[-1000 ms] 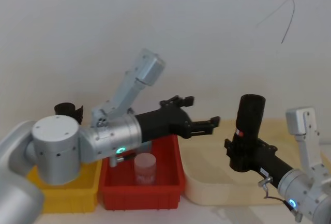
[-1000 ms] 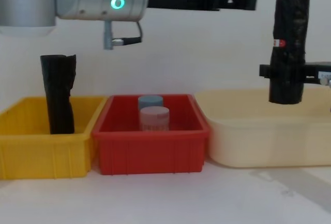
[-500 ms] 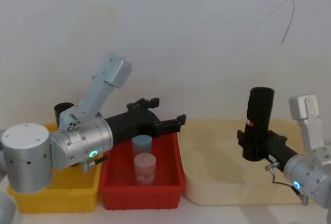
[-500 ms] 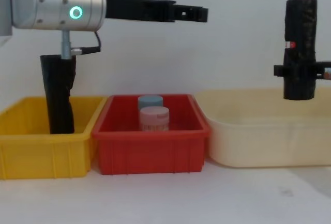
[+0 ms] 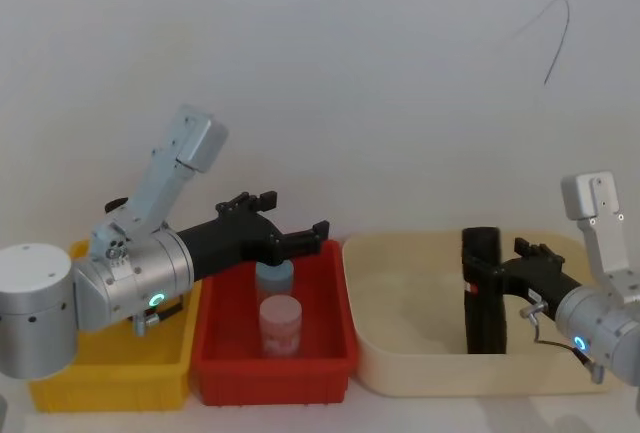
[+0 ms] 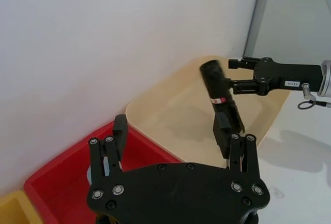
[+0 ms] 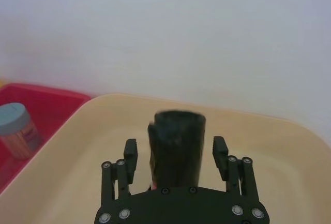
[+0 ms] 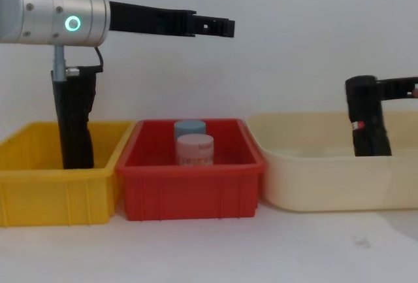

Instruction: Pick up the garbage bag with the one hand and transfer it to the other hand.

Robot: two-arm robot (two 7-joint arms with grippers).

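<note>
While garbage bag (image 5: 484, 293) stands in tub (image 5: 400, 378) | right gripper (image 7: 175, 145) jaws apart around it | left gripper (image 6: 170, 123) jaws wide, empty

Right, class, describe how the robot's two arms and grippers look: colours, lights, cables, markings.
The left arm and right arm are silver-grey cylinders with black, long-fingered grippers. Behind the left gripper glows a green ring; behind the right gripper, a blue ring, plus a small white sticker and grey cable.

a yellow bin (image 8: 52, 198) at left held a ragged black roll (image 8: 75, 133); the middle red bin (image 8: 189, 195) held a pink jar (image 8: 195, 150) before a blue-lidded jar (image 8: 190, 128); a cream tub (image 8: 326, 185) sat right.
</note>
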